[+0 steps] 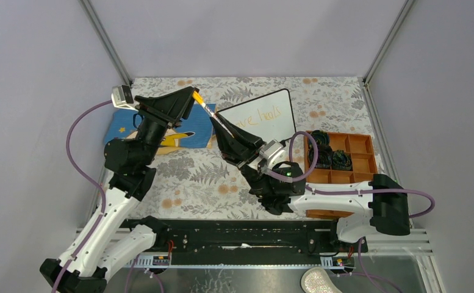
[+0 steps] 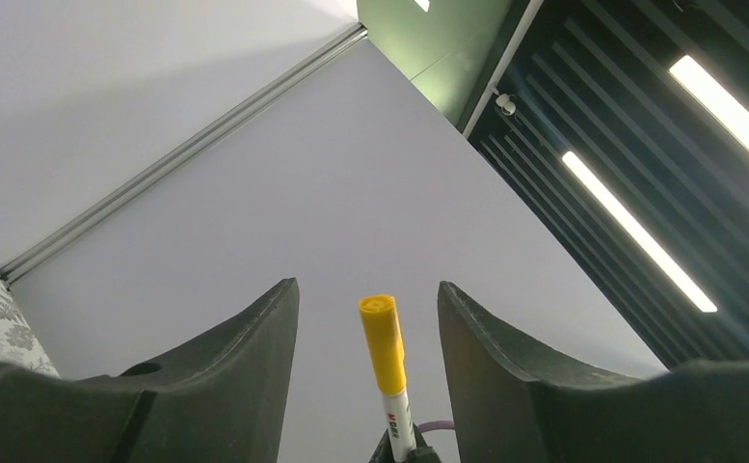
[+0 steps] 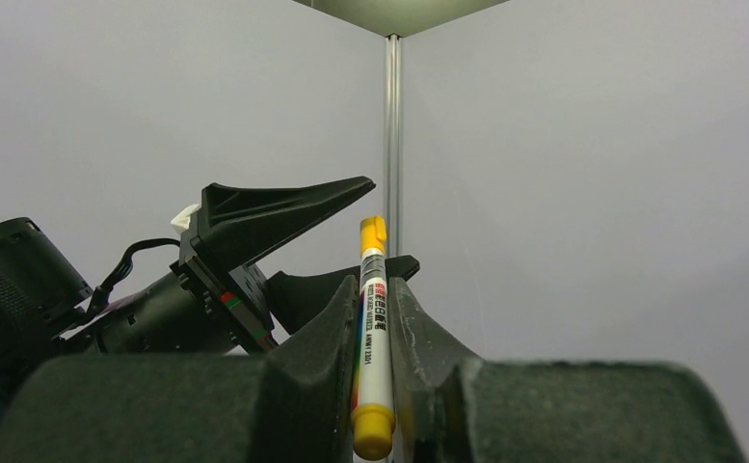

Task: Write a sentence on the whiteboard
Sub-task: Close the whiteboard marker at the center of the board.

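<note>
**Q:** Top view, quick: what are the grippers doing?
**A:** My right gripper (image 1: 217,122) is clamped on a marker (image 1: 205,108). It holds the marker up off the table (image 1: 191,177), slanting toward the far left. My left gripper (image 1: 191,101) has its fingers spread around the yellow cap end.

**Q:** Where's the whiteboard?
**A:** The whiteboard (image 1: 280,107) is near the table's far edge, right of the middle, just behind my right gripper. The sentence (image 1: 260,115) on it is faint orange. I can read "heals", but my fingers cover the start. A blue mat (image 1: 199,131) lies left of the board, partly under my left arm. An orange tray (image 1: 359,145) sits by the right edge.

**Q:** Left wrist view?
**A:** My left gripper (image 2: 366,284) is wide apart. The marker (image 2: 385,347) cap comes up between the fingers (image 2: 245,357) with a gap on each side, touching neither. Behind it are grey wall and ceiling lights.

**Q:** Right wrist view?
**A:** My right gripper (image 3: 375,289) is closed tight on the marker (image 3: 375,357) body. Both fingers (image 3: 322,338) press on it, and it stands upright in this view with yellow at both ends. My left gripper (image 3: 391,220) is just behind, its two fingers above and below the cap. I cannot tell from here whether they touch it.
</note>
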Robot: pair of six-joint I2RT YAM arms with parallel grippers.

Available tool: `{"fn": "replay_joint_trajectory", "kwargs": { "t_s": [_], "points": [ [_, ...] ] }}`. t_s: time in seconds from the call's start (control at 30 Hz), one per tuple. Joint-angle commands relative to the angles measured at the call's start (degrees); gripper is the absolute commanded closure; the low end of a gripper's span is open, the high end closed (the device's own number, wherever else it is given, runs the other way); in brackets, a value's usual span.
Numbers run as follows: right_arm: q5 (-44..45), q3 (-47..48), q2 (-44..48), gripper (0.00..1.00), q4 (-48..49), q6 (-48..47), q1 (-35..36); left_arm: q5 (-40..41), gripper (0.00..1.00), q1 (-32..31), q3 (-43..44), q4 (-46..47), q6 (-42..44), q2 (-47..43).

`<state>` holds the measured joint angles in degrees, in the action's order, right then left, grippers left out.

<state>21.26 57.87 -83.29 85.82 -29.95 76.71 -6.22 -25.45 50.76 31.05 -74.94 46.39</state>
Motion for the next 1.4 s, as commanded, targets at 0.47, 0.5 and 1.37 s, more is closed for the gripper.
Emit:
{"fn": "replay_joint_trajectory", "kwargs": {
  "t_s": [0.47,0.5,1.37],
  "points": [
    [-0.1,1.2,0.7,1.00,0.8,-0.3,0.0,-2.7,0.92,-0.3,-0.5,3.9,0.4,0.5],
    [0.0,1.4,0.6,1.00,0.8,-0.4,0.0,-2.9,0.97,-0.3,-0.7,3.8,0.3,0.5],
    [1.9,6.0,-3.7,1.00,1.0,-2.4,-0.1,1.2,1.00,-13.7,-5.2,0.2,3.3,1.7]
  ]
}}
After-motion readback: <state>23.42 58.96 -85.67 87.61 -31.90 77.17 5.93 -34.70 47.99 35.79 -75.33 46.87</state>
